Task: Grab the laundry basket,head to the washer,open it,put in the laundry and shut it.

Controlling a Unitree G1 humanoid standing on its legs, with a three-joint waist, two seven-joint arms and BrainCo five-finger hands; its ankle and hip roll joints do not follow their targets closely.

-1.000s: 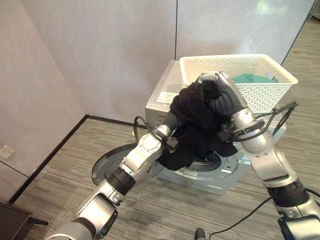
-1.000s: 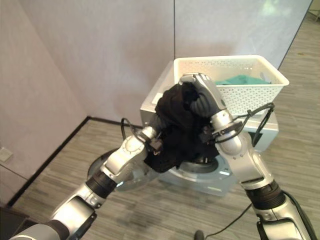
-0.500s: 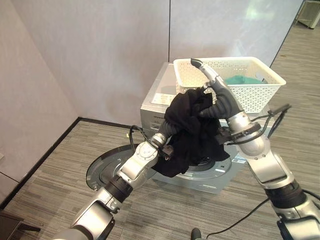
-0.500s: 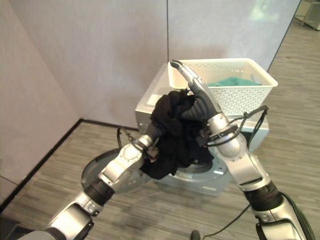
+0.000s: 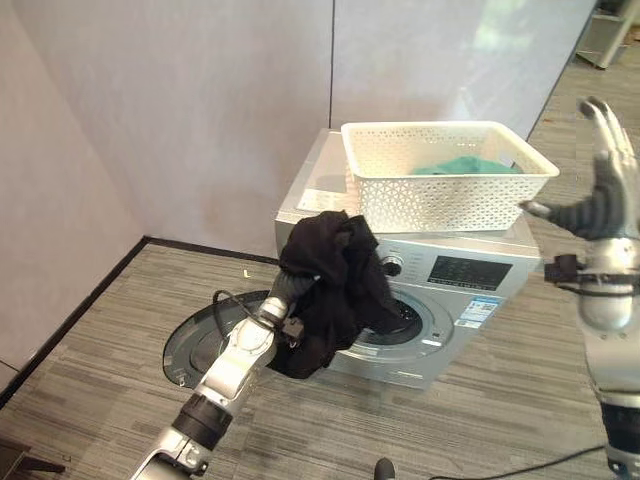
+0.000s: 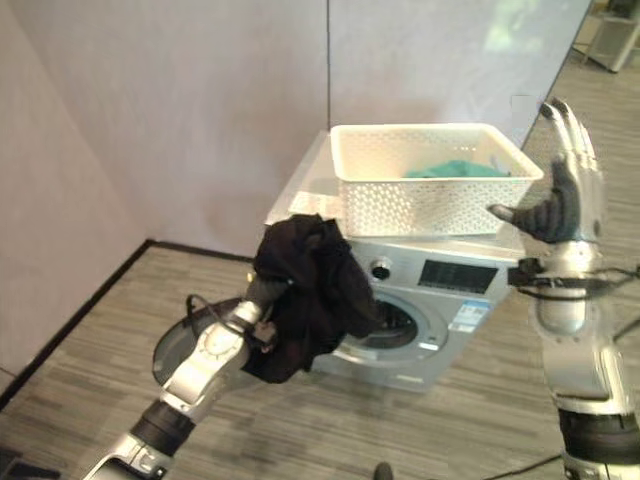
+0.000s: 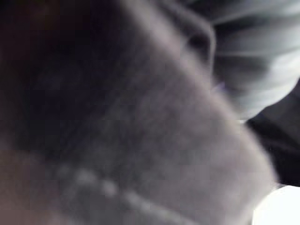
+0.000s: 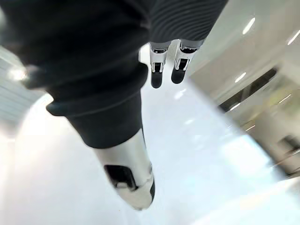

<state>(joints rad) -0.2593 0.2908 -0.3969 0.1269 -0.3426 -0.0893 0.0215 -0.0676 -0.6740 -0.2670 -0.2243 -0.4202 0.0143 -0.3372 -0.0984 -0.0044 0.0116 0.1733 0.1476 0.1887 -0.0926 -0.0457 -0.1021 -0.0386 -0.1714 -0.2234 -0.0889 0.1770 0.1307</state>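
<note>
A crumpled black cloth garment drapes over the left hand, whose fingers I cannot tell, before the silver front-loading washer, its round door open. On top, a white perforated plastic basket holds teal laundry. The right hand is raised, fingers straight and empty.

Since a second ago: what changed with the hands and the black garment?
The right hand let go of the black garment and swung out to the right, fingers straight. The garment now hangs over the left arm alone. The basket stays on the washer, whose door is still open.
</note>
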